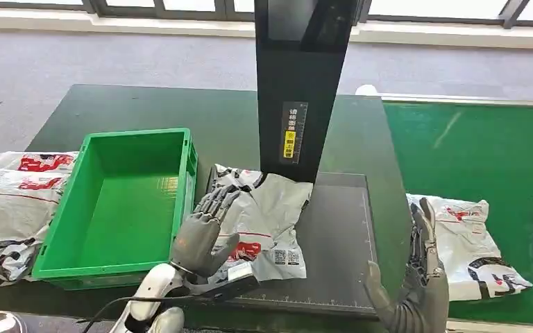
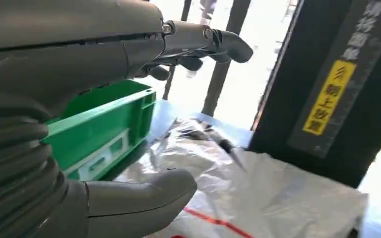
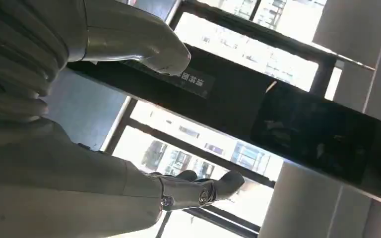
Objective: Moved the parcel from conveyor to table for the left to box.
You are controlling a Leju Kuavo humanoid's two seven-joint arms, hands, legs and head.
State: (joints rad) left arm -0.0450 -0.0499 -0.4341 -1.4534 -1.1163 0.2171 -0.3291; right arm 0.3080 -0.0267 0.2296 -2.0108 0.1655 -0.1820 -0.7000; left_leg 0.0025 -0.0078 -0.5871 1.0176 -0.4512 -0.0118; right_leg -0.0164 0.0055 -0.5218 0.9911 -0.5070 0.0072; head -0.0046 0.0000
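Parcel lying on the dark scale pad, left hand spread above it, right hand waiting open.

The grey parcel [image 1: 267, 218] is lying on the black pad [image 1: 333, 236] just beside the green crate [image 1: 121, 201], its top edge lying in front of the foot of the black post [image 1: 298, 83] at twelve o'clock. The left hand [image 1: 205, 232] is hovering over the parcel's nine o'clock edge with fingers apart and gripping nothing; whether it is touching is hard to make out. The right hand [image 1: 420, 274] is standing open at five o'clock, hiding part of another parcel [image 1: 472, 243] on the green belt [image 1: 486, 152]. More parcels [image 1: 14, 201] are lying at nine o'clock, cut off by the frame.
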